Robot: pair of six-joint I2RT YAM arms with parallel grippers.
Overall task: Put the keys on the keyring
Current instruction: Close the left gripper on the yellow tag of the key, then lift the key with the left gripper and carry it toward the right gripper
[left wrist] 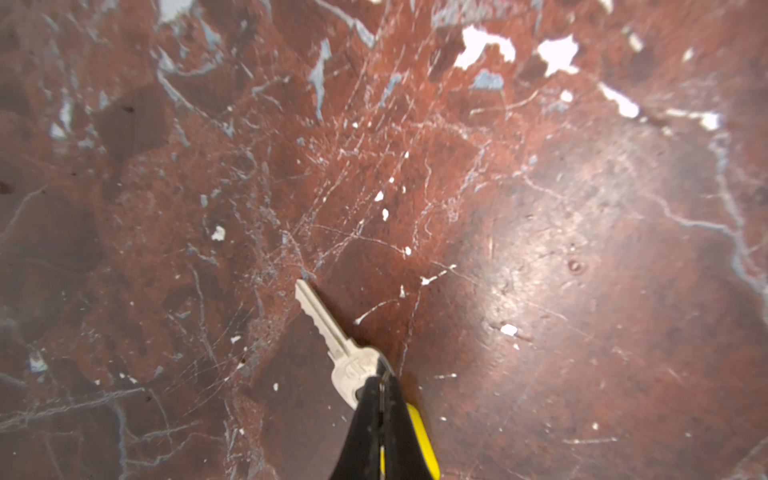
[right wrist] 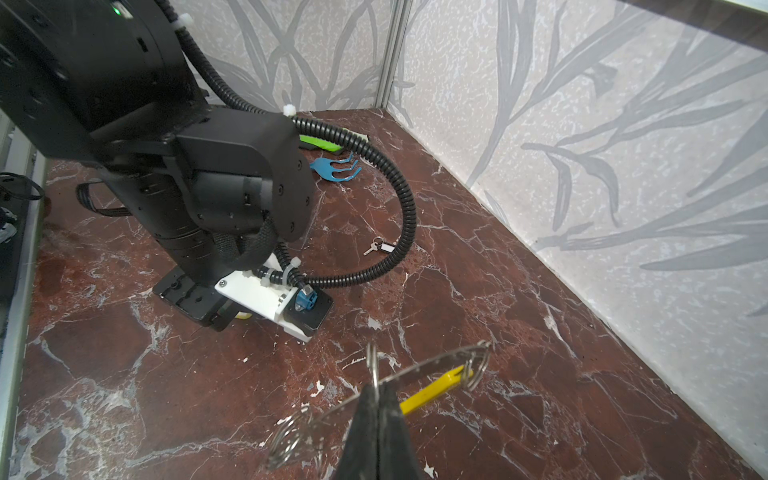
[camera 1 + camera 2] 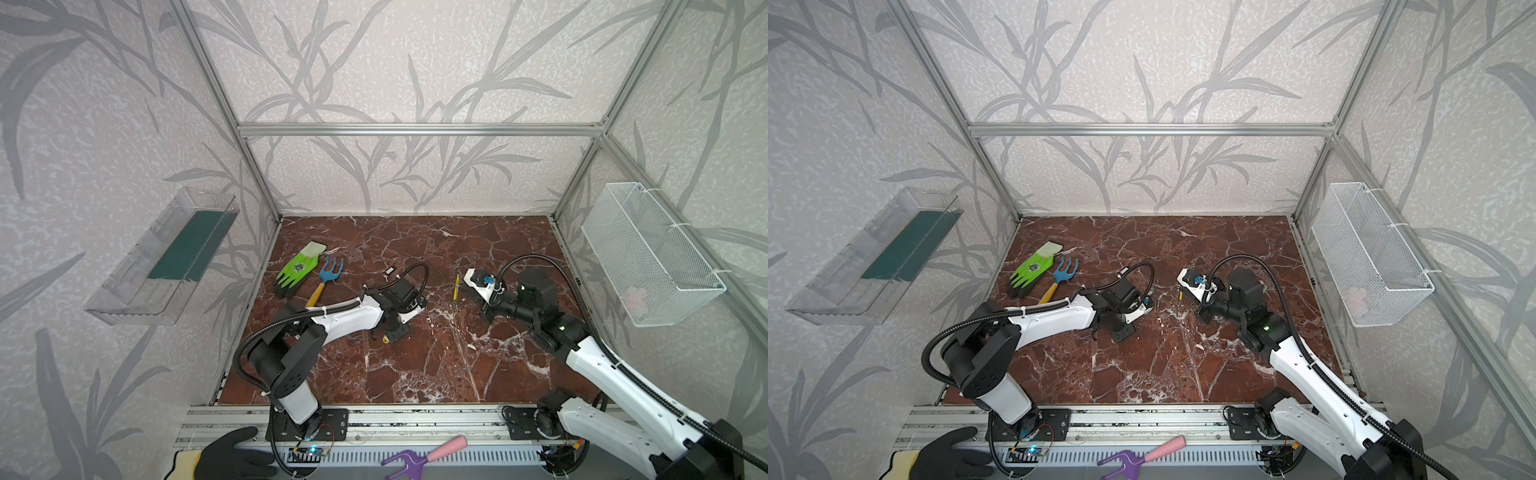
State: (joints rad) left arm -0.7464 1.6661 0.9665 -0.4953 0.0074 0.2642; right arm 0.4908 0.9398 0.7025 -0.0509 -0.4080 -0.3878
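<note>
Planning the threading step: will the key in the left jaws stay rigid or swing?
The key looks stiff and thin, probably light. The left gripper's jaws pinch it only near its head, so it may pivot. Its yellow tag likely dangles.

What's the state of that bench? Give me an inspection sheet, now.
Surface: red-brown marbled tabletop, scratched, white chips.
Job's things: silver key with yellow oblong tag in left jaws; thin grey keyring loop with yellow segment in right jaws; small key with black-edged fob loose on the tabletop.
Clutter: green work glove; blue hand rake.
Grippers: both jaws shut.
Cables: black corrugated conduits along both arms.
Surroundings: clear plastic bin, white mesh basket on walls; black glove, purple rake with pink handle at front rail.
</note>
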